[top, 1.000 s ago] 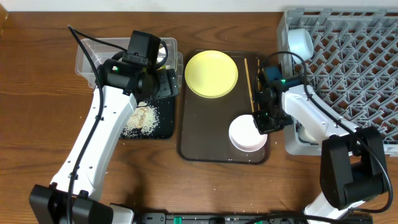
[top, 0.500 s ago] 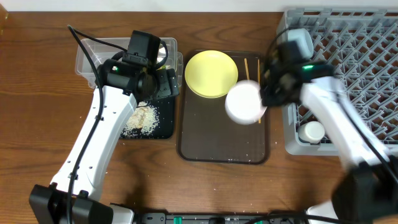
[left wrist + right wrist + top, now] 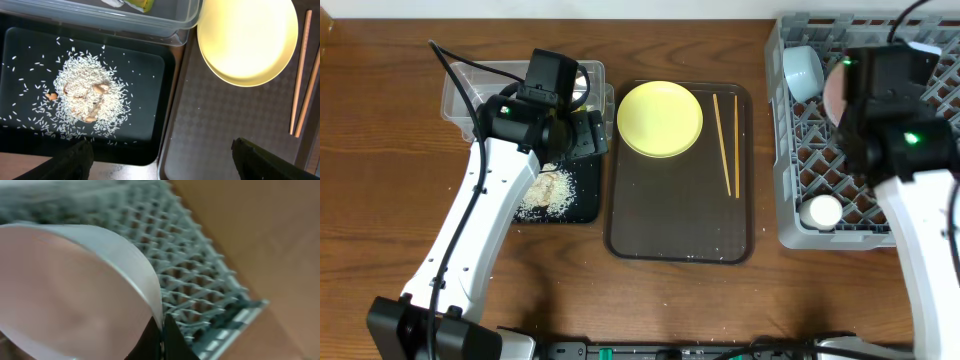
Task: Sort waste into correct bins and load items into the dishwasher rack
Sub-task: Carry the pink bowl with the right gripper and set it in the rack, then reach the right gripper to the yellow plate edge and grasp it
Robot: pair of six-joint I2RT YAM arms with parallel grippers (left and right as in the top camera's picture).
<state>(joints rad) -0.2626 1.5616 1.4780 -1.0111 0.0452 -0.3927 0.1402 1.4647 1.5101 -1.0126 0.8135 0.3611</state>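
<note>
On the wooden desk (image 3: pixel 380 200), a round yellow plate (image 3: pixel 660 119) and two thin wooden chopsticks (image 3: pixel 725 145) lie on the brown serving tray (image 3: pixel 670 212). The right arm (image 3: pixel 900 132) hangs over the grey lattice dishwasher rack (image 3: pixel 840 165), a white bowl (image 3: pixel 834 88) on edge beside it.

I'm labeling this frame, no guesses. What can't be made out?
White bowl: right wrist view, blurred, cut off at the edges; overhead, mostly behind the right arm.
Wrapper in the clear tub: left wrist view, cut by the top edge; overhead, under the left arm.
Cup: overhead, too small to tell which way up.
</note>
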